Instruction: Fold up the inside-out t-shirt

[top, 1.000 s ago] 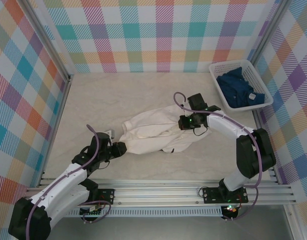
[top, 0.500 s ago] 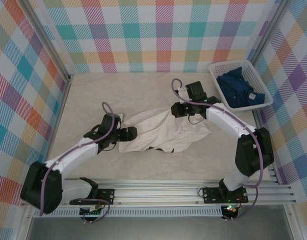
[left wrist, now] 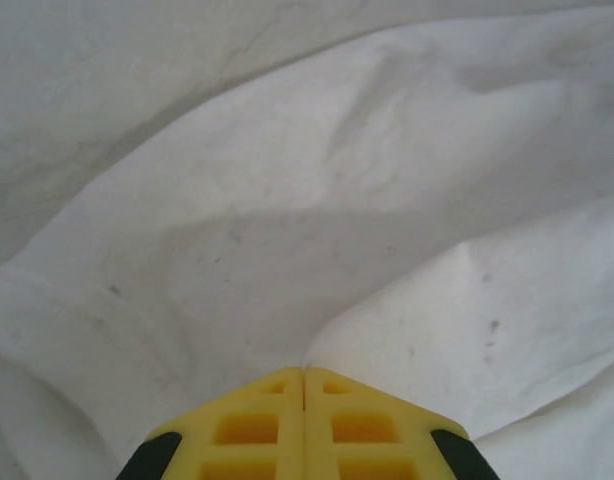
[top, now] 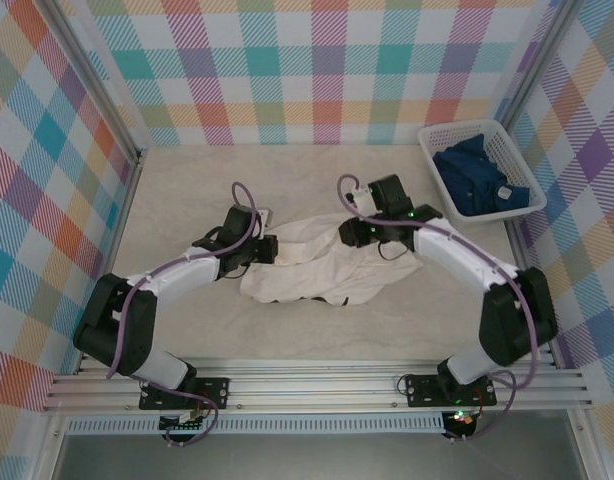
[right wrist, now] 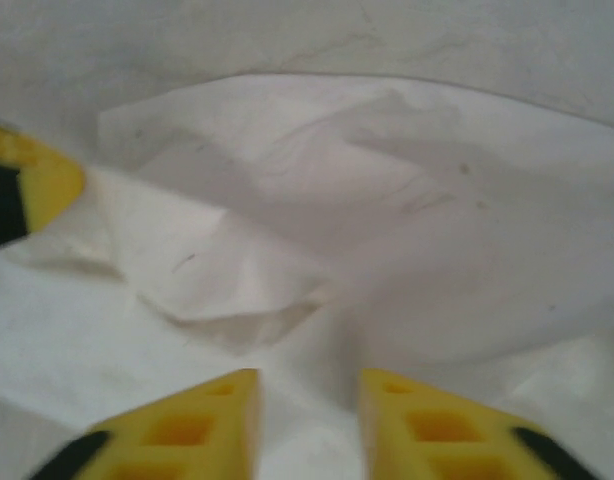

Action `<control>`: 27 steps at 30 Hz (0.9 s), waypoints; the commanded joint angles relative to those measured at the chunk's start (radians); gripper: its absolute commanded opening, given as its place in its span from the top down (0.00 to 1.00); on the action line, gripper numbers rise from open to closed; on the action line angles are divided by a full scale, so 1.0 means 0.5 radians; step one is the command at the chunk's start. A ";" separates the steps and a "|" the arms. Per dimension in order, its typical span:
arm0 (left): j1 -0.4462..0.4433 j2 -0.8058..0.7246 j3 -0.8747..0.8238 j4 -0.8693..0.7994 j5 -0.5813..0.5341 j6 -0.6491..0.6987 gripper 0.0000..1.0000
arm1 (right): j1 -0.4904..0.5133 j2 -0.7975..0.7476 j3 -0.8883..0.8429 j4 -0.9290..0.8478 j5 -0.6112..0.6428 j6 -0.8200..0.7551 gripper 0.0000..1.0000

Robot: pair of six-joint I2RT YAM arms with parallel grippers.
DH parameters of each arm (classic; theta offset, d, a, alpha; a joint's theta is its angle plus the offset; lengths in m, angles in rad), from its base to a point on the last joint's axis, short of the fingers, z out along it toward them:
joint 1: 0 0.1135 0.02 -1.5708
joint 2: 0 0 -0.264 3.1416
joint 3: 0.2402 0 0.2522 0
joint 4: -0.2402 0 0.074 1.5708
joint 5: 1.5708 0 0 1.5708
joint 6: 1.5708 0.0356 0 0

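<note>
Pinching tight, the left gripper (left wrist: 305, 378) has its two yellow fingers pressed flat together, no gap btwn them. A crease of the plain white, soft cotton t-shirt (top: 312, 272) runs right into the tips, so it looks clamped on a thin bit of that fabric. In the L wrist view white cloth lies all round the tips, w/ soft folds fanning up and away. From the top cam the L gripper sits at the tee's left edge, its arm stretched out over the table from the near-left.

The right gripper (right wrist: 308, 380) has its yellow fingers apart, a clear gap btwn them and nothing held. Rumpled white cloth shows behind them; can't tell if they touch it. The top cam puts it at the tee's far-right part, approx. opposite the L gripper, w/ the shirt's far edge spanning btwn the two.

The tee lies crumpled near the ctr of the pale beige marbled tabletop (top: 187, 190), its bulk spreading toward the near side, w/ a small dark mark at the near hem. Well apart, in the far-right corner, a white plastic mesh basket (top: 434, 133) holds a dark blue garment (top: 477, 175). Pastel plaid wall panels (top: 317, 70) stand round the table on three sides.
</note>
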 commanded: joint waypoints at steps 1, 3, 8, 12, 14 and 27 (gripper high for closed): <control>-0.006 -0.182 -0.053 0.136 0.130 -0.138 1.00 | 0.242 -0.185 -0.127 0.282 0.035 -0.219 0.56; 0.003 -0.262 -0.100 0.168 0.155 -0.202 1.00 | 0.360 -0.117 -0.168 0.429 -0.041 -0.183 0.52; 0.022 -0.404 -0.155 0.153 0.189 -0.283 1.00 | 0.490 0.201 -0.122 0.727 -0.159 -0.047 0.57; 0.032 -0.518 -0.156 0.109 0.169 -0.297 1.00 | 0.516 0.419 -0.074 0.816 -0.165 0.004 0.64; 0.044 -0.578 -0.156 0.090 0.158 -0.312 1.00 | 0.516 0.466 -0.114 0.844 -0.196 0.043 0.69; 0.089 -0.776 -0.282 0.201 0.184 -0.373 1.00 | 0.530 0.281 -0.495 1.036 -0.569 0.130 0.73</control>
